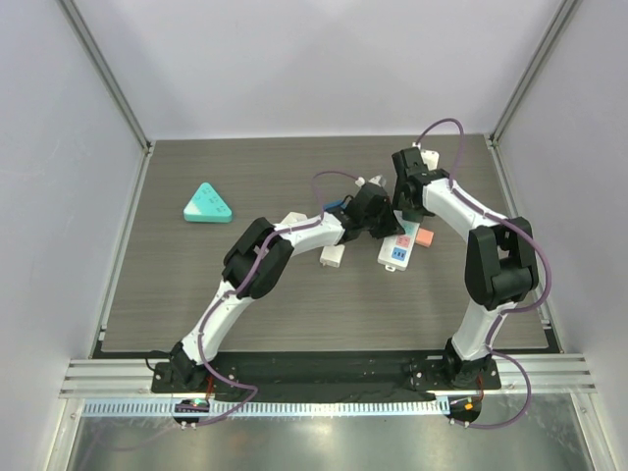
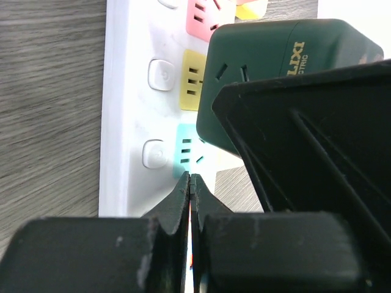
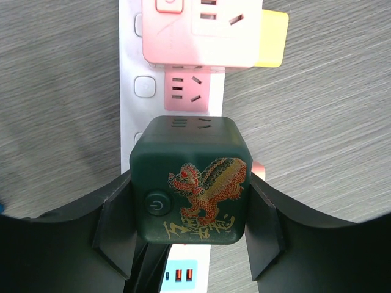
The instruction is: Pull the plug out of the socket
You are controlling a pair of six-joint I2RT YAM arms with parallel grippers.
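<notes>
The right end effector [image 3: 189, 227] is closed on the dark green cube plug [image 3: 189, 177], one black finger [image 3: 116, 226] pressed to each side of it, so the jaws stand at a middling width around the cube. The cube's top face carries a red and gold dragon and a round power button. The plug sits over the white power strip [image 3: 129, 61], at the yellow socket [image 2: 194, 79], between the pink socket [image 3: 189, 88] and the teal socket [image 2: 188, 152]. Whether its pins are still seated cannot be told.

The left end effector [image 2: 190, 183] is fully closed, its fingertips together with nothing between them. The tips point down onto the strip just beside the teal socket, close to the green cube.

A pink cube adapter [image 3: 201, 30] is on the strip's next position beyond the pink socket, with a yellow part showing at its edge. Small white rounded buttons [image 2: 160, 74] run along one side of the strip, one beside each socket.

From above, the strip lies right of the middle of the grey wood-grain table [image 1: 196, 294], and both arms meet over it. A white block [image 1: 334, 257] lies on the table just beside the left forearm. A teal triangular item [image 1: 208, 204] rests well apart, at the far left.
</notes>
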